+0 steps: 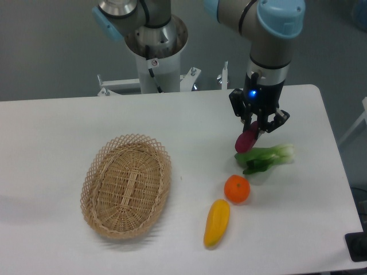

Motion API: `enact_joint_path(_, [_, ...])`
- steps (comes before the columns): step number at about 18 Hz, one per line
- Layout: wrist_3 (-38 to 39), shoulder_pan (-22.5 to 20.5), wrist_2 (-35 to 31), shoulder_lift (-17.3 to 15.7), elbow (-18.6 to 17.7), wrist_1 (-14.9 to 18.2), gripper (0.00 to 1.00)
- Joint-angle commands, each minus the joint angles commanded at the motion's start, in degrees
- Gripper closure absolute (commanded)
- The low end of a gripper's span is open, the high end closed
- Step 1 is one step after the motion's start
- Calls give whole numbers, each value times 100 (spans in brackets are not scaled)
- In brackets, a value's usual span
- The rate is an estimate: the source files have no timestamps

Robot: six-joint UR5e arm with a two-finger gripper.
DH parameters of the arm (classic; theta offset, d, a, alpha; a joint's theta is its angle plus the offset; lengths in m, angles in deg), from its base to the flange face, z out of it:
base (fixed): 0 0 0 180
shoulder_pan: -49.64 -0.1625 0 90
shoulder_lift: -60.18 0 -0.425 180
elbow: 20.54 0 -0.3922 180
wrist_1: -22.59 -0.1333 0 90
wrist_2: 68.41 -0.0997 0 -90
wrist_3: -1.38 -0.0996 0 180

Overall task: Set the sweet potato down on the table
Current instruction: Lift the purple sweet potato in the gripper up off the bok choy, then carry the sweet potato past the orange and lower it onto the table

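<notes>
One magenta-purple sweet potato [247, 138] is seen gripped by the gripper [256, 125], its jaws closed on the upper end, which is hidden between the fingers. The tuber is held tilted — its long axis runs from upper right at the jaws down to lower left, where the tapered tip hangs just above the leafy end of a green vegetable [267, 158] lying on the white tabletop [57, 143]. Whether the tip touches those leaves cannot be told. A small blue light is lit on the wrist above the jaws. A tiny label is fixed to the white pedestal [156, 54] behind the tabletop, but its writing is too small to be read. An orange fruit [237, 189] and a yellow vegetable [217, 222] are laid in front of the greens, while a woven wicker basket [127, 185] is set well apart to the picture's left. The arm's upper part is cut off by the top edge.
</notes>
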Motion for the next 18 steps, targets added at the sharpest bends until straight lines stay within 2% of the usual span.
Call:
enact_joint_path(6, [1071,123,9,447,-17,-1282,79])
enact_joint_path(8, [1450,185,-9,719,17,-1809,79])
enact_joint_path(10, [1469,194,-17,992,70,-2241,79])
enact_joint_path(13, [1443,202,-35,1484,324,-2549,79])
enact_joint_path(18, [1425,211,-193,2143,500,-2866,79])
